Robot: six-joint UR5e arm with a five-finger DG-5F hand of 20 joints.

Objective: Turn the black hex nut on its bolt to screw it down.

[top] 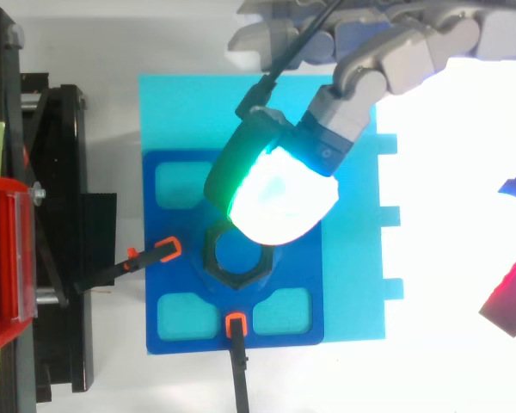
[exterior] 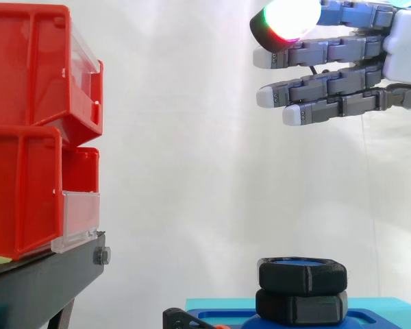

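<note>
The black hex nut sits on its blue bolt above a second black hex piece, on a blue fixture plate. From above, the nut shows as a black hexagon round the blue bolt end, partly hidden by a glowing thumb pad. My hand hovers high over the nut, well clear of it, with its fingers stretched out straight to the left and nothing held. In the top view the hand reaches in from the upper right.
Red bins stand stacked on a black stand at the left. A cyan base lies under the blue plate. Two black clamps with orange tips hold the plate's left and front sides.
</note>
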